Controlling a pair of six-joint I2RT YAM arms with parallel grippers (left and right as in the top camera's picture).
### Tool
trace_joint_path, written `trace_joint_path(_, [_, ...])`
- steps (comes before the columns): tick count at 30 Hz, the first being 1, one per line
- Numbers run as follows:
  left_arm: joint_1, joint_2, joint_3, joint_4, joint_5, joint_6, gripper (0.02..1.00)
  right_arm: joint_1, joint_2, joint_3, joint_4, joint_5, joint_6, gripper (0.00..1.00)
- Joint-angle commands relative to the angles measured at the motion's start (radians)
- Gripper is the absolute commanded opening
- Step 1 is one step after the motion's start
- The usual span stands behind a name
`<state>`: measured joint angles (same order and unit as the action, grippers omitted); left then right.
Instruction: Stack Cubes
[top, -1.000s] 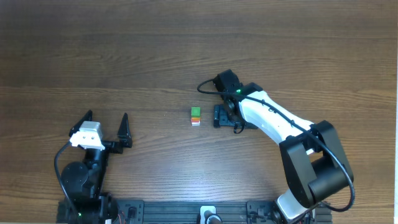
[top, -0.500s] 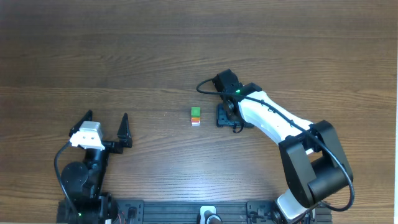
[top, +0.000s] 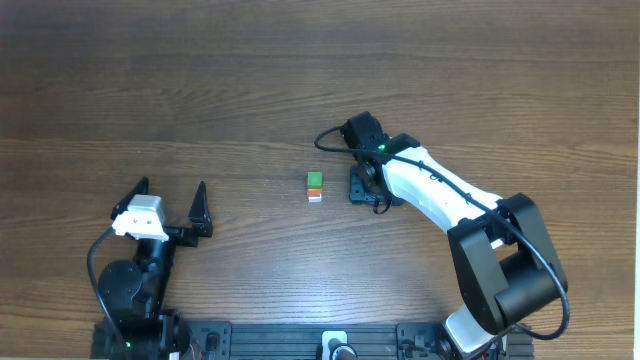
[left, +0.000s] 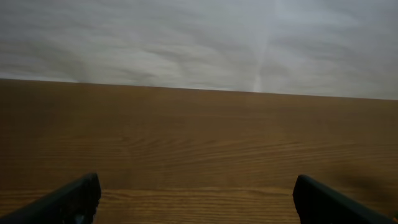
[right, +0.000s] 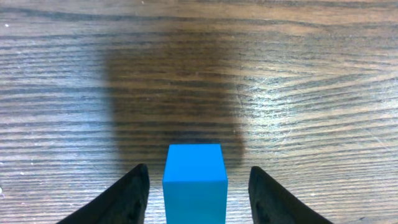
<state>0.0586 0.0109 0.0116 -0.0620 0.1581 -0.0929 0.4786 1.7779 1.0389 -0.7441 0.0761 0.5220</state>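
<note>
Wood-grain table (top: 200, 80) is lying under everything. I'm seeing the right gripper (right: 198, 169) closing, its dark fingers flanking a smooth blue cube (right: 194, 186) without touching it; the cube's near end is cut off. Nearby, a green cube (top: 315, 180) is sitting on an orange cube (top: 315, 193). Left gripper (top: 170, 187) is resting spread wide, well apart.

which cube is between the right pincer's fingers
The blue cube, flanked by the closing right pincer; the green cube sits stacked on the orange cube, apart.
</note>
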Motion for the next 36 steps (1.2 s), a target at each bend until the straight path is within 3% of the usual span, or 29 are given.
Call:
trace_joint_path(1, [0.005, -0.008, -0.006, 0.002, 0.009, 0.018, 1.0, 0.008, 0.008, -0.011, 0.004, -0.008, 0.004, 0.47])
trace_joint_path(12, [0.005, -0.008, -0.006, 0.002, 0.009, 0.018, 1.0, 0.008, 0.008, -0.012, 0.007, -0.008, 0.004, 0.31])
trace_joint_path(26, [0.005, -0.008, -0.006, 0.002, 0.009, 0.018, 1.0, 0.007, -0.005, -0.008, 0.01, -0.008, 0.005, 0.215])
trace_joint_path(30, [0.005, -0.008, -0.006, 0.002, 0.009, 0.018, 1.0, 0.006, -0.063, 0.045, -0.061, -0.008, 0.004, 0.196])
trace_joint_path(36, [0.005, -0.008, -0.006, 0.002, 0.009, 0.018, 1.0, 0.036, -0.148, 0.306, -0.329, 0.004, 0.009, 0.148])
